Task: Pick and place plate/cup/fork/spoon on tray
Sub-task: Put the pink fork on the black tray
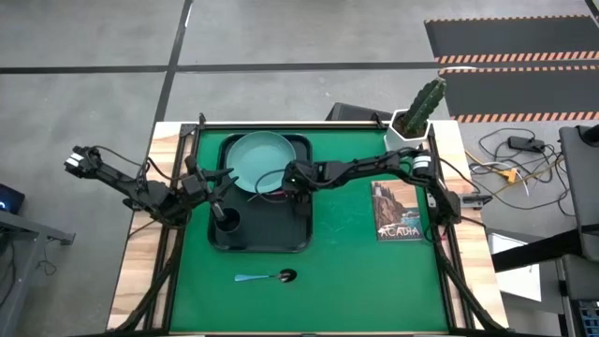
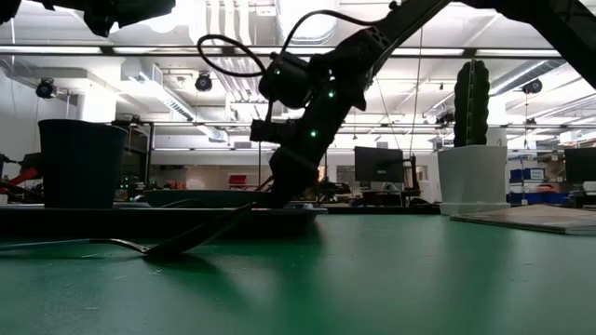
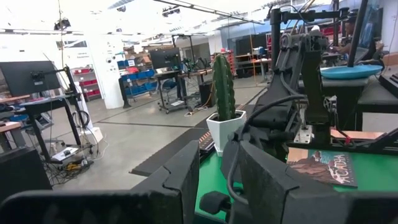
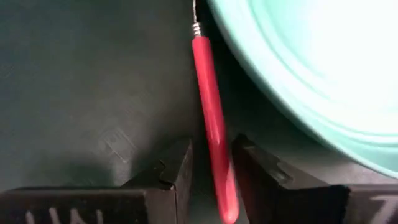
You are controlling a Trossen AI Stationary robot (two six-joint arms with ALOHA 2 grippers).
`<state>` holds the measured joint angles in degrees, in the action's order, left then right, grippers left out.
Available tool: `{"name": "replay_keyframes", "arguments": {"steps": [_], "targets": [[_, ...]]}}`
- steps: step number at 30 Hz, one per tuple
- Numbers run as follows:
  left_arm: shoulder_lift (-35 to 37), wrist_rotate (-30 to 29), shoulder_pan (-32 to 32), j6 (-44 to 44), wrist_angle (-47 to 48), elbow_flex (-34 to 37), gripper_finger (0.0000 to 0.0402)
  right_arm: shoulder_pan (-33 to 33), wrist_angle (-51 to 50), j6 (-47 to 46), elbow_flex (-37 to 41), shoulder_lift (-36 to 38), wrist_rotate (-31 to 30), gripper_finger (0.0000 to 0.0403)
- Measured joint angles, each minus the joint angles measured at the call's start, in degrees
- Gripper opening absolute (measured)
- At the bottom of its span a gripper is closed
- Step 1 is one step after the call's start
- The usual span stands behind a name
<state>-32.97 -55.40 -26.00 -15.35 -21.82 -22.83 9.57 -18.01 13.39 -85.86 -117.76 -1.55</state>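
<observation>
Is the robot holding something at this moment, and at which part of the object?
The right gripper has the fork between its fingers, at the end of the red handle, beside the plate. Whether it is gripped firmly cannot be told. The left gripper holds nothing visible.

Green-matted table (image 1: 356, 281) bearing black tray (image 1: 281, 239), spoon (image 1: 267, 277), book (image 1: 397, 212), potted cactus (image 1: 418, 109).

plate (image 1: 259, 157) teal-green | tray (image 1: 301, 236) black | fork (image 4: 214, 124) handle red | spoon (image 1: 265, 277) handle light blue | mat (image 1: 356, 281) green
</observation>
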Motion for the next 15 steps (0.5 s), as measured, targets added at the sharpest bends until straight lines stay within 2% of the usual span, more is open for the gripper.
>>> {"name": "replay_keyframes", "arguments": {"steps": [5, 12, 15], "targets": [[0.0, 0.01, 0.0, 0.0, 0.04, 0.0, 0.0096, -0.05, 0.23, 0.19, 0.04, -0.89, 0.57, 0.0088], [0.0, 0.02, 0.0, -0.01, 0.13, 0.0, 0.0096, -0.03, 0.05, 0.3, 0.04, -1.07, 2.98, 0.0029], [0.0, 0.0, 0.0, -0.02, 0.13, 0.0, 0.0096, -0.03, -0.15, 0.3, 0.05, -0.63, 3.01, 0.0019]]}}
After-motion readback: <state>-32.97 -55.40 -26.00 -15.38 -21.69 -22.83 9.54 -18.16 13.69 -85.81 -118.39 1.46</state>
